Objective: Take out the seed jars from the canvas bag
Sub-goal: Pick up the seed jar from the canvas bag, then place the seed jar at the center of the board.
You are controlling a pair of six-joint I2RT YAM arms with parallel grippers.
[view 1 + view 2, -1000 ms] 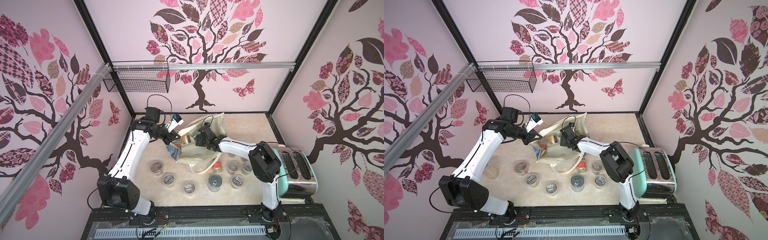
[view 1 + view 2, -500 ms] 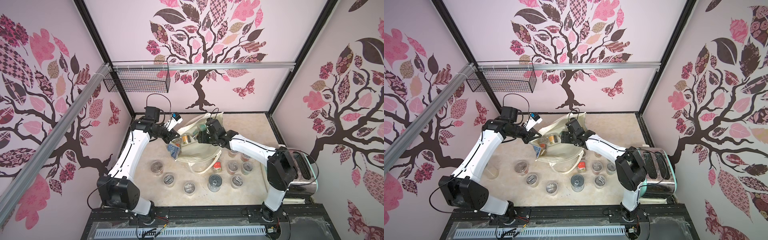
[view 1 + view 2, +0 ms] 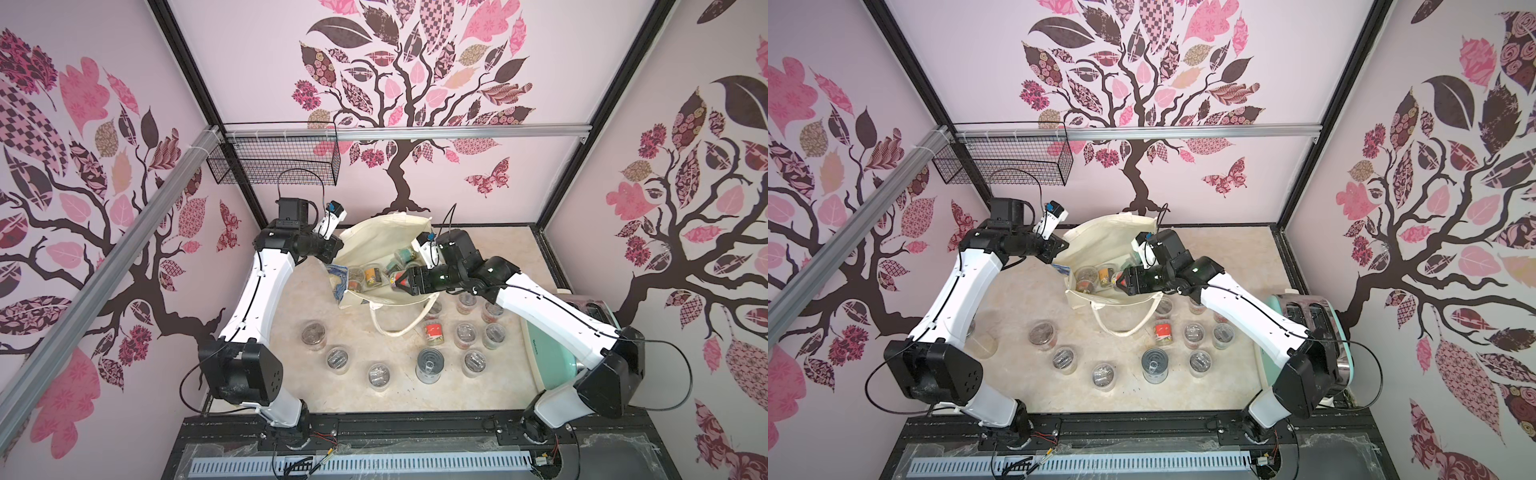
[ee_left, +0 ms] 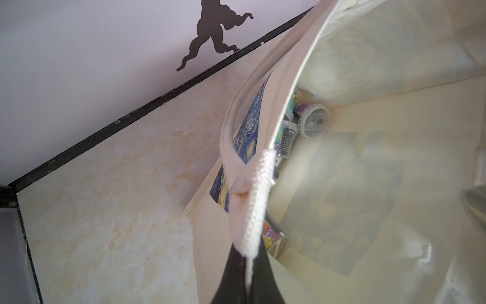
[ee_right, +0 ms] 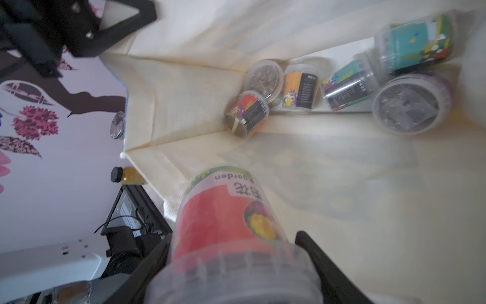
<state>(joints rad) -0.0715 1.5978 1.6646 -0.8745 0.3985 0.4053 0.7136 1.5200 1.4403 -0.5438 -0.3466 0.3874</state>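
The cream canvas bag [image 3: 386, 232] [image 3: 1100, 237] lies at the back with its mouth open. My left gripper [image 4: 248, 259] [image 3: 329, 257] is shut on its rim and holds it up. My right gripper [image 5: 231, 242] [image 3: 398, 281] [image 3: 1120, 286] is shut on a red-labelled seed jar [image 5: 223, 218], which hangs over the bag's front rim. Several more seed jars [image 5: 247, 113] [image 3: 372, 276] lie inside at the bottom fold. Other seed jars [image 3: 313, 334] [image 3: 1196, 334] stand on the table in front of the bag.
A mint toaster [image 3: 552, 353] [image 3: 1308, 316] stands at the right edge under my right arm. A tin can [image 3: 430, 365] stands among the front jars. A mustard-yellow jar with a black lid [image 5: 128, 175] stands at the front left by my left arm. A wire basket [image 3: 274, 162] hangs on the back wall.
My right arm's elbow has swung out to the right over the toaster and the wrist has turned, while its gripper stays at the bag's mouth. The left arm has moved a little.
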